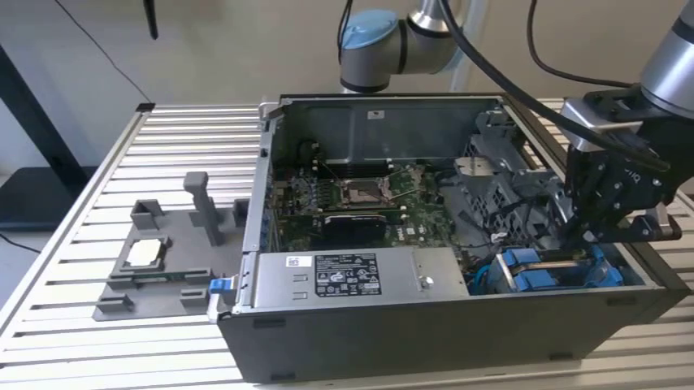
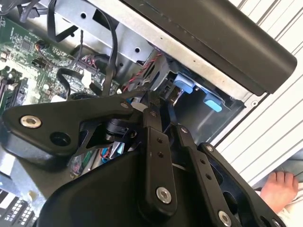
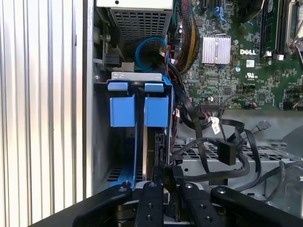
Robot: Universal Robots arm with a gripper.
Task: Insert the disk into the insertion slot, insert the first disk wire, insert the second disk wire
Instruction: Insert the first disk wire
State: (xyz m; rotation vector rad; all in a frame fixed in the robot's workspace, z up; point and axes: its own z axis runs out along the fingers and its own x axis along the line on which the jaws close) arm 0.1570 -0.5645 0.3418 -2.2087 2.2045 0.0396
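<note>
**Disk seated, pincer on plug**

Silver hard disk in bright blue plastic carrier sits in the boxy grey metal drive cage, near corner of the dark computer case, exterior view's right. Black pincer is clamped on a small black wire plug just beside the disk.

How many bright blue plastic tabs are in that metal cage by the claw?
4, a pair at each end of the drive cage: in each pair, the first tab by the case's outer wall, the second tab nearer the circuit board. Others may be hidden.

wall: plain beige | table: ribbed aluminium slats | dark post: exterior view's left
</note>
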